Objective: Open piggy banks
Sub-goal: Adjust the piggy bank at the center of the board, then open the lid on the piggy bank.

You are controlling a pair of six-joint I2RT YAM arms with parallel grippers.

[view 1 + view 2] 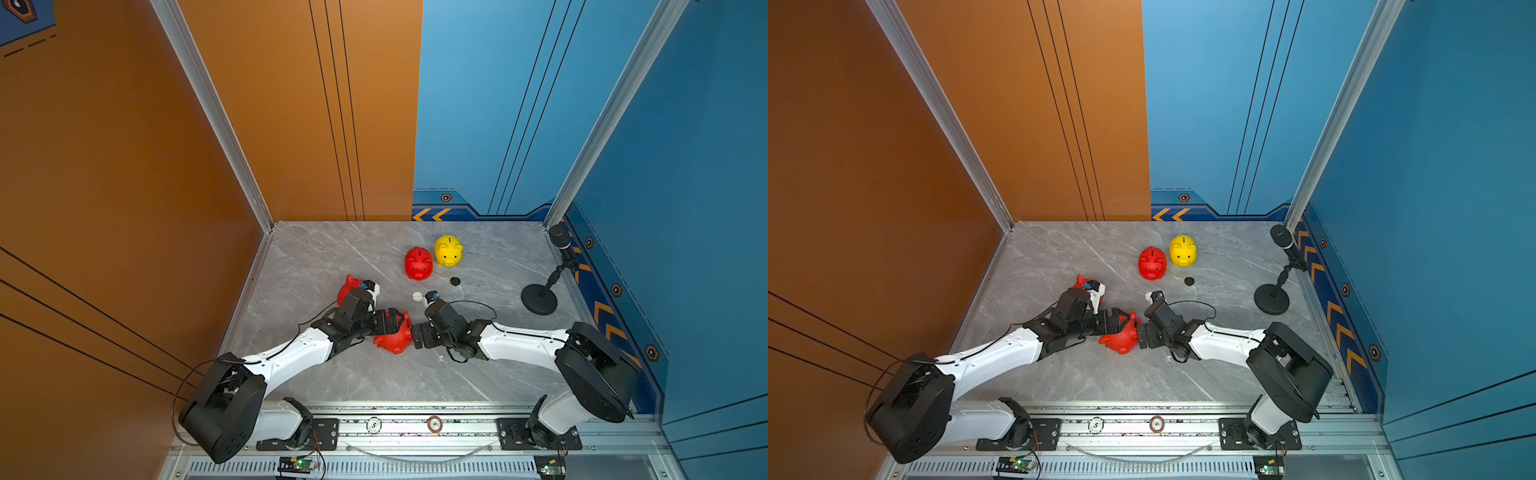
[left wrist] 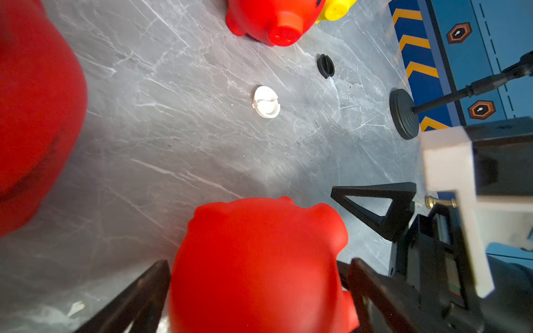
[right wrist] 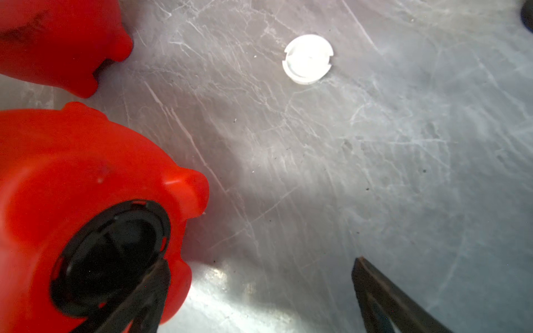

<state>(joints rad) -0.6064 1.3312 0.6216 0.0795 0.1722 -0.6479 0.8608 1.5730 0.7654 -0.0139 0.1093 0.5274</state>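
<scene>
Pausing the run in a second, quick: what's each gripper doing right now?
Left gripper: open around a red piggy bank, jaws wide.
Right gripper: open, empty, one finger beside that bank's black plug.

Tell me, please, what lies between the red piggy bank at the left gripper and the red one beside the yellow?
A white plug lies between the red piggy bank at the left gripper and that upright one, touching neither; the left wrist view shows it.
</scene>
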